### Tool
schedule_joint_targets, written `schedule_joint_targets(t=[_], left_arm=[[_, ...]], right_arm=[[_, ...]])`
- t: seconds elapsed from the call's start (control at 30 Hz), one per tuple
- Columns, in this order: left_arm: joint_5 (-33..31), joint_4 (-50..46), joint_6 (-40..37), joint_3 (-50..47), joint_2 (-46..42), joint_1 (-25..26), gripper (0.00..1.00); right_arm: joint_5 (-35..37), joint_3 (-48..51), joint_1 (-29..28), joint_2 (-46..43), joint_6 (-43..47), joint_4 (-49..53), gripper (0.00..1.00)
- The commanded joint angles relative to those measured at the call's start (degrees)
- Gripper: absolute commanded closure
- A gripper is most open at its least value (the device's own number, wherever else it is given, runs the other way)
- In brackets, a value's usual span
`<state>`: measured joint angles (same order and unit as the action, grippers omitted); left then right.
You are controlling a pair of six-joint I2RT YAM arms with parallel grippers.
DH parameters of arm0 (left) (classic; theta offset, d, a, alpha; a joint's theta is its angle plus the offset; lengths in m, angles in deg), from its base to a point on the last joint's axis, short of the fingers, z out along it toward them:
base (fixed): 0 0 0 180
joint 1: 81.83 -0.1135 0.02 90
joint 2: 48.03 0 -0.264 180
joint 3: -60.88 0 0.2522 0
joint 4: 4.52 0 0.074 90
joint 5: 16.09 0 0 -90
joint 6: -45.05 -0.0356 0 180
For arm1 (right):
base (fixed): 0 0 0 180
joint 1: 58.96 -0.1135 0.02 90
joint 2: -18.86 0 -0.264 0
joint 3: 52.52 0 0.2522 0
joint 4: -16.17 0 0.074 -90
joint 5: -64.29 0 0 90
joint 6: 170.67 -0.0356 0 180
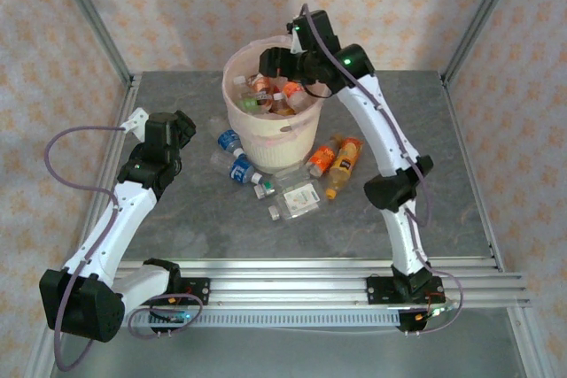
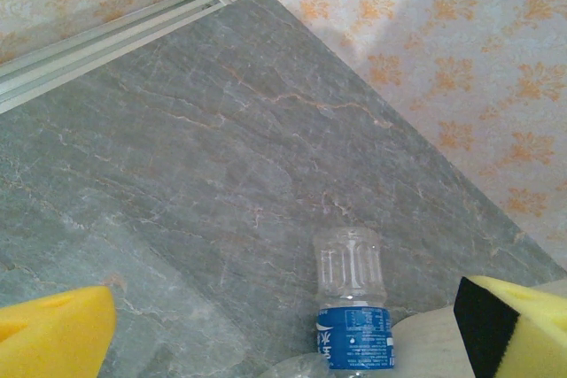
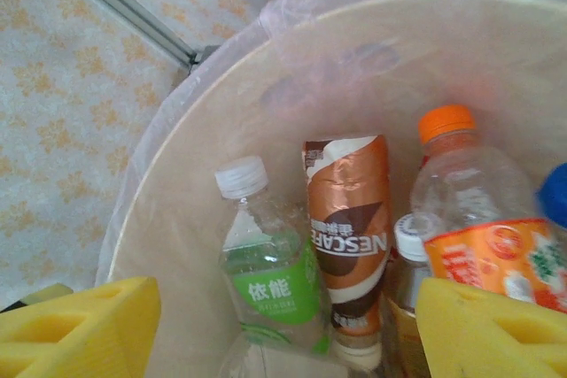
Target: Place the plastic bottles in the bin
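The cream bin (image 1: 266, 135) with its pink liner stands mid-table. My right gripper (image 1: 273, 64) hangs over its mouth, open, nothing between its yellow pads (image 3: 80, 329). Below the right gripper (image 3: 288, 343), inside the bin wall (image 3: 204, 157), lie a green-label bottle (image 3: 270, 281), a brown Nescafe bottle (image 3: 348, 227) and an orange-cap bottle (image 3: 478, 219). My left gripper (image 1: 177, 130) is open to the left of the bin, above the table. Ahead of the left gripper (image 2: 283, 343) lies a blue-label bottle (image 2: 353, 307), beside the bin's side (image 2: 434, 347).
On the table in front of the bin lie two blue-label bottles (image 1: 229, 141) (image 1: 241, 170), two orange bottles (image 1: 323, 158) (image 1: 345, 165) and clear ones (image 1: 297, 196). Patterned walls and metal frame rails close the table's back and sides.
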<state>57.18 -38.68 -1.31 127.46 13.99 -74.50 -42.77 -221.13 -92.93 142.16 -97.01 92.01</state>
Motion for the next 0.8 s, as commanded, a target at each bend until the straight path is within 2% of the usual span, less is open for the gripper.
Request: schedule_joint_targets(t=[0.0,0.1,0.33,0.47,0.77], left_arm=[[-1.68,-1.65,-0.22,1.07,-1.46,-0.59,0.00],[-2.01,-1.83,-0.31,0.97,-1.90,-0.65,0.00],[-2.19,-2.18,-0.22,0.74,-2.78,-0.60,0.00],[-2.50,-2.58,-0.39,0.82,-3.22,-0.62,0.00],[-2.93,-2.71,-0.05,0.57,-3.58,-0.64,0.00]], right_arm=[[5.58,0.69,-0.12,-5.34,3.20,4.28,0.24],[9.48,6.61,-0.15,-9.76,3.90,4.39,0.24],[15.64,33.12,-0.12,-26.54,3.62,-5.83,0.23],[20.84,44.62,-0.13,-34.93,2.39,-8.28,0.21],[27.14,62.40,2.16,-47.43,-2.70,-9.34,0.18]])
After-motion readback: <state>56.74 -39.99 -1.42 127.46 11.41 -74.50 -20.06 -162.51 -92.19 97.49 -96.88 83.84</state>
